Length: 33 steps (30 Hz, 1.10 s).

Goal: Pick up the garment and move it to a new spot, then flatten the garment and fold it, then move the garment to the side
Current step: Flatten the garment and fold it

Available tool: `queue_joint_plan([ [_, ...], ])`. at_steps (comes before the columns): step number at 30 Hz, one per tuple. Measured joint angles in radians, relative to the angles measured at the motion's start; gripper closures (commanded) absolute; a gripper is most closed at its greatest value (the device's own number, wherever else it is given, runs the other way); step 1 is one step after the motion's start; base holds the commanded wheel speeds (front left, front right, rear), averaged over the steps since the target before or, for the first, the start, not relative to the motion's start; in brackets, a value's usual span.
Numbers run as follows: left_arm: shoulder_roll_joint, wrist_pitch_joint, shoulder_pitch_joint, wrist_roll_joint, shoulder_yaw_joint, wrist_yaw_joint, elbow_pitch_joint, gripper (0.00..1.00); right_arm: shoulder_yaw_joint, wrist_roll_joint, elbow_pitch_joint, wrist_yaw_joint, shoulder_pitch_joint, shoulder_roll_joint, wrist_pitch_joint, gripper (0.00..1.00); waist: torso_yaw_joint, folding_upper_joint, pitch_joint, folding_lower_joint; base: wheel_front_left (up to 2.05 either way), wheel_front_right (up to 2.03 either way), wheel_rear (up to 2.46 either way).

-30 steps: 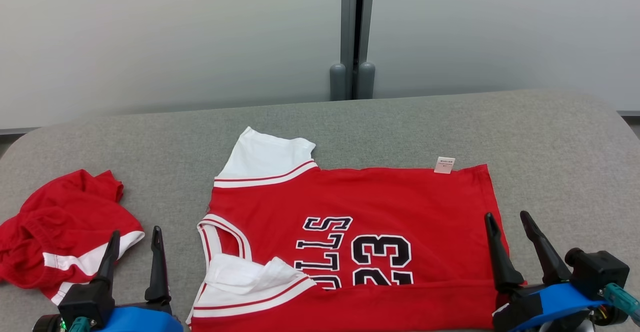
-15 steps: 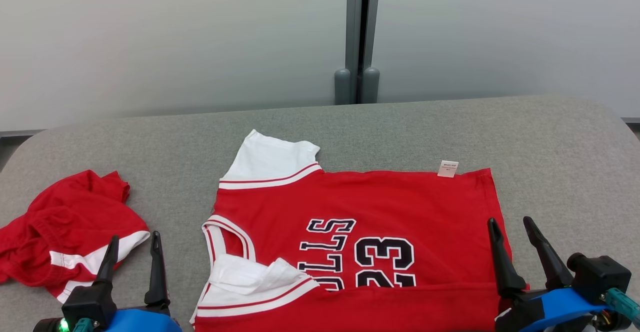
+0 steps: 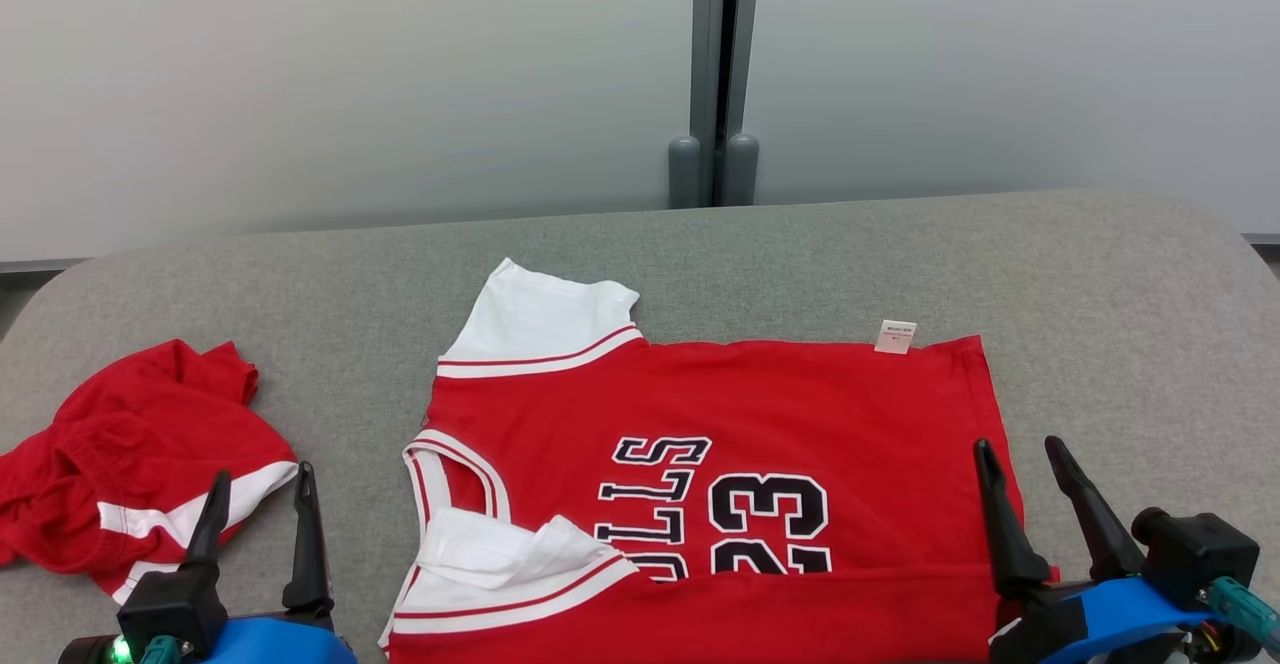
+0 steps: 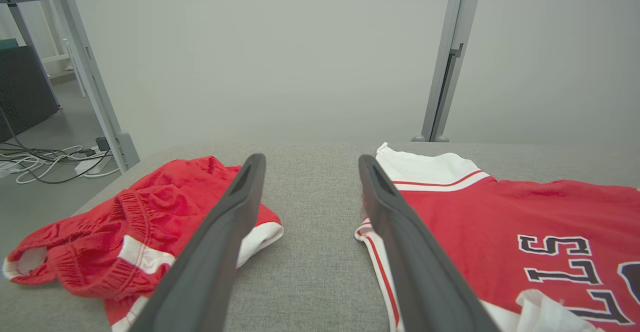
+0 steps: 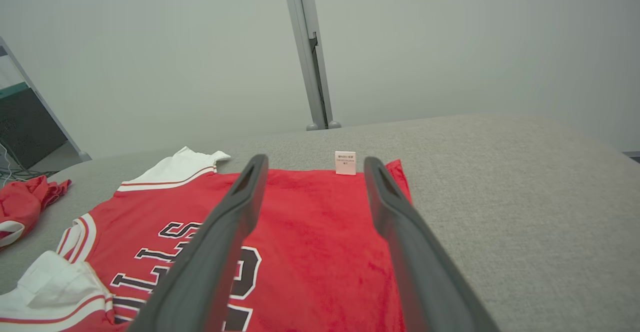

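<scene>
The grey cloth-covered desk (image 3: pixel 1100 274) is seen at the same place in the head view as half a second ago, though against the picture a full second back the whole scene is set slightly lower and to the right, which is a shift of the camera and not of the things. The garment, a red jersey (image 3: pixel 780 394) with white sleeves, is spread flat at the middle of the desk, collar to the left and hem to the right, unmoved on the cloth. Its near edge is cut off by the bottom of the head view, its lettering and the number 23 are partly covered by a fold along that edge, and its near sleeve lies crumpled on the body. A pair of red shorts (image 3: pixel 130 444) is bunched at the left, apart from the jersey, partly behind dark fingers and cut by the frame edge. The left hand (image 3: pixel 262 472) is held spread and empty, a little further left in the view than before. The right hand (image 3: pixel 1019 443) is likewise spread and empty, over the jersey's hem corner. The print on the small white label (image 3: pixel 895 336) at the far edge cannot be read.
</scene>
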Motion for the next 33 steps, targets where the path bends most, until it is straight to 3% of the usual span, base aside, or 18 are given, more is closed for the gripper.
queue_joint_plan([
  [9,0.042,0.041,-0.134,-0.003,-0.006,-0.024,-0.007,0.0,-0.03,-0.039,-0.009,0.0,-0.093,0.001,0.019,0.0,-0.01,0.0,0.041,0.0,0.0,0.0,0.0],
  [17,0.114,0.173,-0.5,0.01,-0.024,-0.109,0.01,0.0,-0.026,-0.053,0.016,0.0,-0.329,-0.069,0.126,0.0,-0.067,0.0,0.186,0.0002,0.0,0.0,0.0],
  [25,0.152,0.324,-0.787,-0.007,-0.089,-0.186,0.136,0.0,0.027,-0.027,0.086,0.0,-0.525,-0.095,0.249,0.0,-0.139,0.0,0.366,0.0003,0.0,0.0,0.0],
  [33,0.163,0.441,-0.954,-0.051,-0.208,-0.205,0.317,0.0,0.079,-0.002,0.167,0.0,-0.61,-0.117,0.291,0.0,-0.172,0.0,0.479,0.0003,0.0,0.0,0.0],
])
